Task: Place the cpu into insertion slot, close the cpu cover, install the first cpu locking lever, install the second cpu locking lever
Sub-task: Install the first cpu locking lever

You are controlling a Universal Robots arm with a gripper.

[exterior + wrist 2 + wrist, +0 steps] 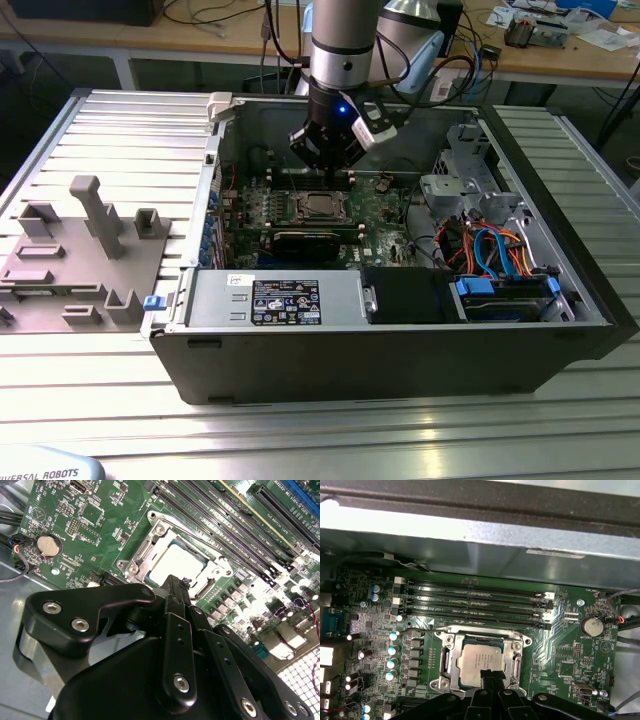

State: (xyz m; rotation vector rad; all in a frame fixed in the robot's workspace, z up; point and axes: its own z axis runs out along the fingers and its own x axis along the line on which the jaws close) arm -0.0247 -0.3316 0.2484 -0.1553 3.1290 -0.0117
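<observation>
The cpu (476, 659) lies flat in the insertion slot (446, 639) of the green board, silver top up. It also shows in the second wrist view as the pale square cpu (176, 562), and in the exterior view as the cpu (318, 205). The cpu cover (448, 661) lies down around it as a silvery frame. A thin wire locking lever (427, 630) runs along the socket's edge. My gripper (490, 676) hovers just over the cpu's edge, fingers shut together with nothing between them. The same gripper (335, 170) hangs inside the open case above the socket.
Long memory slots (475, 600) run beside the socket, and a coin battery (594, 625) sits on the board. The case wall (470, 535) stands close behind. A power supply (275, 298) and a drive bay with blue cables (500, 290) line the case front. A grey fixture (80, 250) lies at the exterior view's left.
</observation>
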